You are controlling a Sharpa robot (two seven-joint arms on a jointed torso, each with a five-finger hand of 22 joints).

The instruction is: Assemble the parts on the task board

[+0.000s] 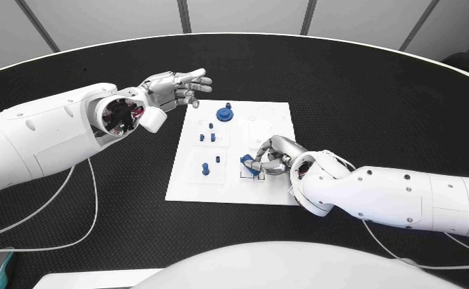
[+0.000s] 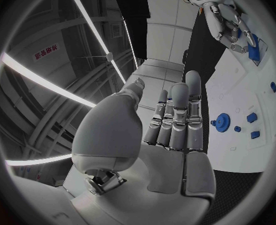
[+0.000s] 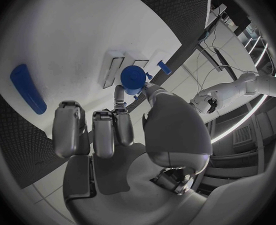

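Observation:
The white task board [image 1: 269, 119] lies mid-table. My right hand [image 1: 274, 156] is held over its near right part, thumb and a finger pinching a round blue part [image 3: 134, 78], seen in the head view as blue [image 1: 251, 166] under the fingers. A long blue part [image 3: 28, 88] lies on the board [image 3: 82, 30] beside that hand. My left hand [image 1: 179, 89] hovers off the board's far left corner, fingers straight and apart, holding nothing. A blue gear [image 1: 225, 114] stands near the far edge, also the gear [image 2: 222, 121] past my left fingers [image 2: 177, 116].
Small blue pegs [image 1: 207, 138] stand in the board's left column, with a longer blue piece [image 1: 205, 167] nearer me. White cables [image 1: 83, 221] trail over the black table [image 1: 391, 92] by both arms. Bare tabletop surrounds the board.

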